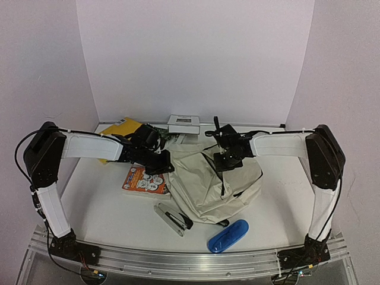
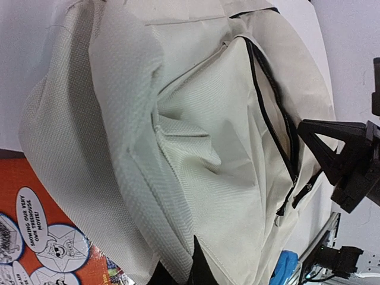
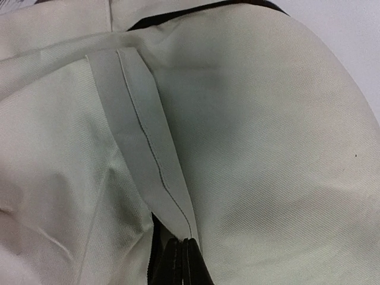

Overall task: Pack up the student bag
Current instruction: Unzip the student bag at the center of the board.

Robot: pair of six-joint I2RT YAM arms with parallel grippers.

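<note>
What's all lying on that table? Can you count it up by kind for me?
Bag: 1 (student bag)
Books: 2 (orange comic book, dark leaf-patterned book)
Yellow envelope: 1
Stapler: 1
Blue case: 1
White box: 1
Total: 7

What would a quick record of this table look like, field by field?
bag: cream, slumped mid-table
left tool: shut, pinching bag fabric
right tool: shut, pinching a stitched fold of the bag
left of bag: orange comic book
in front of bag: stapler, blue case
at the back: yellow envelope, white box
</note>
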